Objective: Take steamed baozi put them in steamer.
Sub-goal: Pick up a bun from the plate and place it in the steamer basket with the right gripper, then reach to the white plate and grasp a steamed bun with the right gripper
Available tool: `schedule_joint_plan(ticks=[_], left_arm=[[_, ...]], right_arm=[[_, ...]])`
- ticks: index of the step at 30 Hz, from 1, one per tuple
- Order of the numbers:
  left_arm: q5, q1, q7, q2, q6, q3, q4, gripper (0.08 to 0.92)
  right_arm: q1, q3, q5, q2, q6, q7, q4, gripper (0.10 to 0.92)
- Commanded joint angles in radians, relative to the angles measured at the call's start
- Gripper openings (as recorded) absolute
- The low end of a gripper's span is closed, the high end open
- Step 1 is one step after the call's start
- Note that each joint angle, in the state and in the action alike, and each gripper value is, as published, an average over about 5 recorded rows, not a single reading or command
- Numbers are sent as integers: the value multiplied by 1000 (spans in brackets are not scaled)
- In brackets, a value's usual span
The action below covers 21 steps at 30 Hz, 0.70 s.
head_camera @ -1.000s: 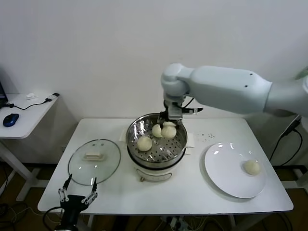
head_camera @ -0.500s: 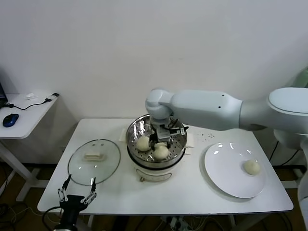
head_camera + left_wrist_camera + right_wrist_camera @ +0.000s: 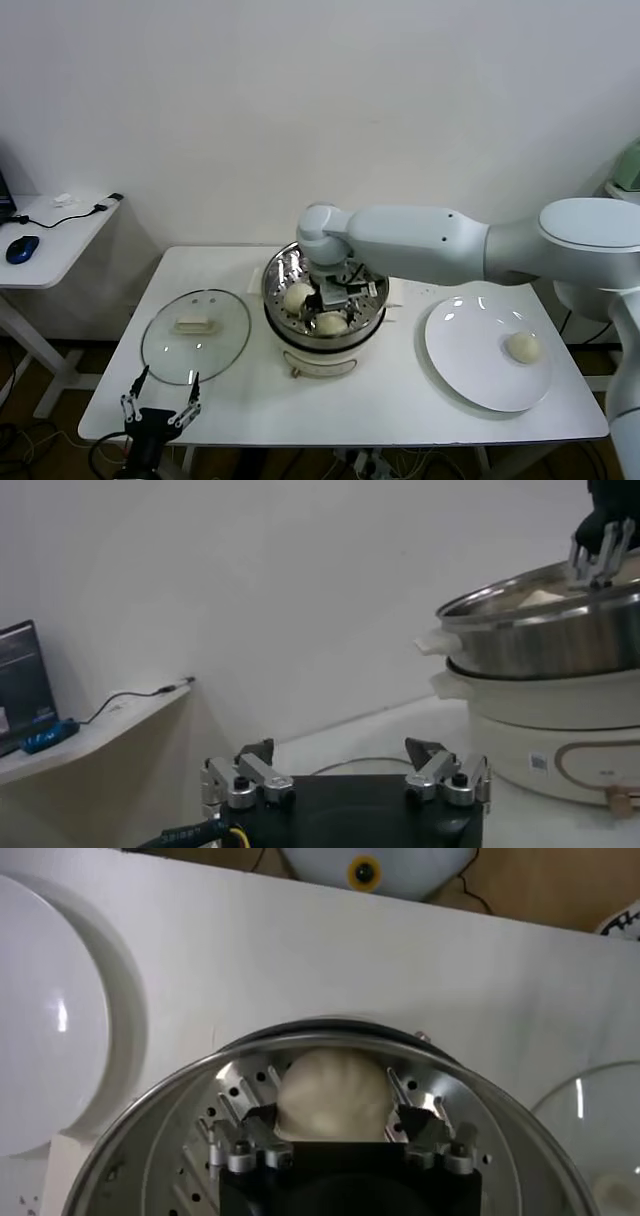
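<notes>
Head view: the right gripper [image 3: 328, 300] reaches down inside the steamer [image 3: 372, 282], which stands at the middle of the white worktop [image 3: 400, 400], its jaws set around a steamed baozi [image 3: 331, 323] near the pot's front wall. A second bun [image 3: 298, 297] lies on the perforated floor just beside it, toward the robot's left; any others in the pot are hidden by the arm. The last bun [image 3: 522, 346] sits alone on the white plate [image 3: 455, 345], well apart to the right, near the worktop's right edge.

The right wrist view shows the bun loose [image 3: 334, 1094] between the two open fingertips [image 3: 257, 1115], close against the steel rim [image 3: 150, 1123], with little room left toward the wall.

The glass lid [image 3: 195, 337] lies flat to the left of the pot, near the worktop's left edge. The left gripper [image 3: 161, 413] hangs low off the front left corner, jaws spread wide and holding nothing; from its wrist camera the same gripper [image 3: 345, 780] faces the wall across the worktop, the steamer off to the right.
</notes>
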Motion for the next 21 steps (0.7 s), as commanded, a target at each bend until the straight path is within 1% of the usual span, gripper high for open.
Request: schedule_joint_plan(ticks=[1,6,9,12,16,19,21], left_arm=[[0,0,-1,2,-1,0,1,823],[1,-1,0,5,-2,4,1,823],[4,-5,0,6,-1,10,2,823],[10,-8,-1,6,0,17,-1,823],[27,-15,-1,1,1,29,-4,823],[32,-16,-1,-2,0,38,-5,823],[33,-13,-1,-1,-2,39,-6,823]], right_arm=[[58,27,44,-37,7,-10,-9,822],[201,-4,158,-131,2,-17,-39,823],[275,-48,264,-209,-69,-4,-70,823],[334,-111,356,-300,-238,42,-92,823],[387,-231,497,-442,-534,108,-64,823],[341,-223,566,-567,-728,138,-26,823],[282,-187,594,-651,-813,150,-19,823]])
